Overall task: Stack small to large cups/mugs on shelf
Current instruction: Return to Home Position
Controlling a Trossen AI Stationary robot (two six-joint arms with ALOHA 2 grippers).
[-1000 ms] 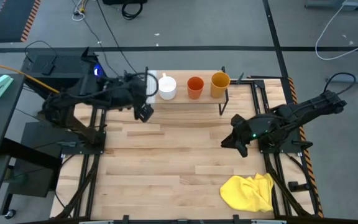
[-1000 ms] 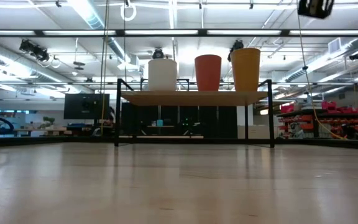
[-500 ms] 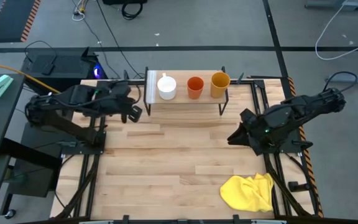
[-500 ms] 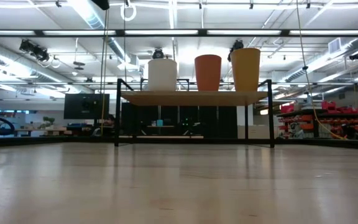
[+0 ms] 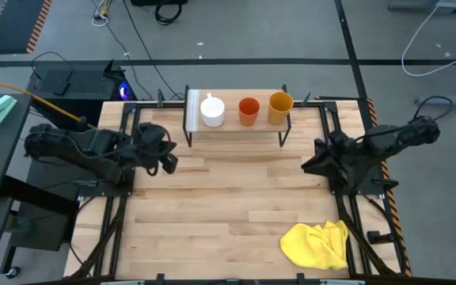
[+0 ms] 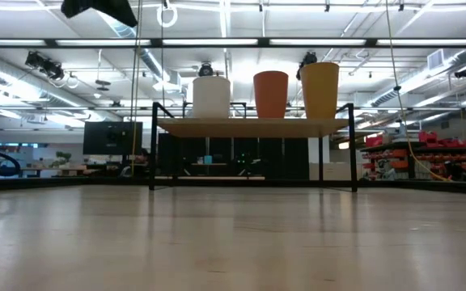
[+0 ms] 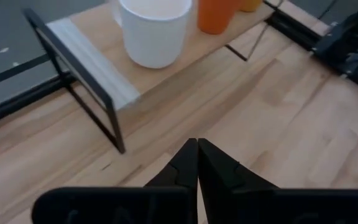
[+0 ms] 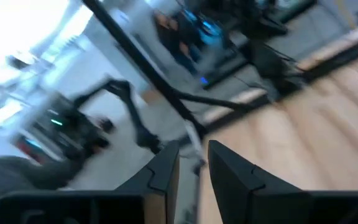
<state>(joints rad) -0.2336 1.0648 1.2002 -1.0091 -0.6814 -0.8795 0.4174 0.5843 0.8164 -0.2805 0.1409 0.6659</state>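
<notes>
So all three are up on the shelf [image 5: 232, 127] at the worktop's [image 5: 228, 206] 12 o'clock edge. They stand in a row with gaps between them: white mug [image 5: 212, 110] toward 9 o'clock, orange-red cup [image 5: 248, 110] in the middle, yellow-orange cup [image 5: 280, 107] toward 3. The left gripper [image 5: 167, 161] hangs over the 9 o'clock side, fingers pressed together and empty. The right gripper [image 5: 308, 165] is at 3 o'clock, fingers a narrow gap apart, also empty. A yellow cloth [image 5: 317, 244] lies at 5.

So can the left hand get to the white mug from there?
Probably yes. The left hand sits shut near the shelf end where the white mug stands, with only bare table between.
</notes>
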